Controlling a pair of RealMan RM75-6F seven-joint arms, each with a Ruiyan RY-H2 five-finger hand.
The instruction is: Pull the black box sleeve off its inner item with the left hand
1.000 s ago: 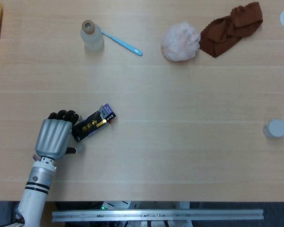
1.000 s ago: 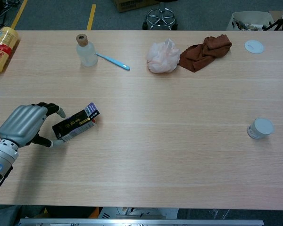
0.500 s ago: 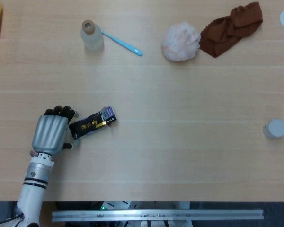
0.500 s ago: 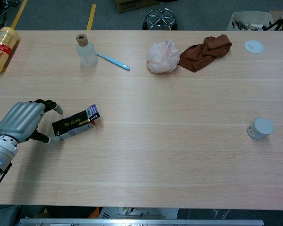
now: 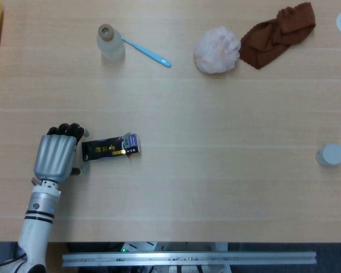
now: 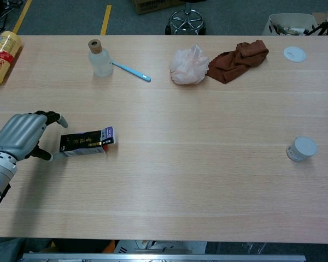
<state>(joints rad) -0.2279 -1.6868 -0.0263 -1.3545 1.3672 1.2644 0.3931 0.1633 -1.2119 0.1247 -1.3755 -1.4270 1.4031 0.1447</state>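
Observation:
The black box sleeve (image 5: 104, 149) (image 6: 79, 144) lies flat on the table, level from left to right. A purple end of the inner item (image 5: 131, 144) (image 6: 108, 135) sticks out at its right. My left hand (image 5: 55, 157) (image 6: 20, 136) sits just left of the sleeve's left end. Its fingers are curved above that end and the thumb is below it. In the chest view a narrow strip of table shows between them and the sleeve, so the hand holds nothing. My right hand is in neither view.
At the back stand a clear bottle (image 5: 110, 43) with a blue toothbrush (image 5: 148, 52), a crumpled white bag (image 5: 216, 49) and a brown cloth (image 5: 277, 34). A yellow bottle (image 6: 3, 50) lies far left. A small white cup (image 5: 331, 154) stands at the right.
The left hand drew back to the left and let go of the sleeve. The box swung from tilted to level and now lies free on the table.

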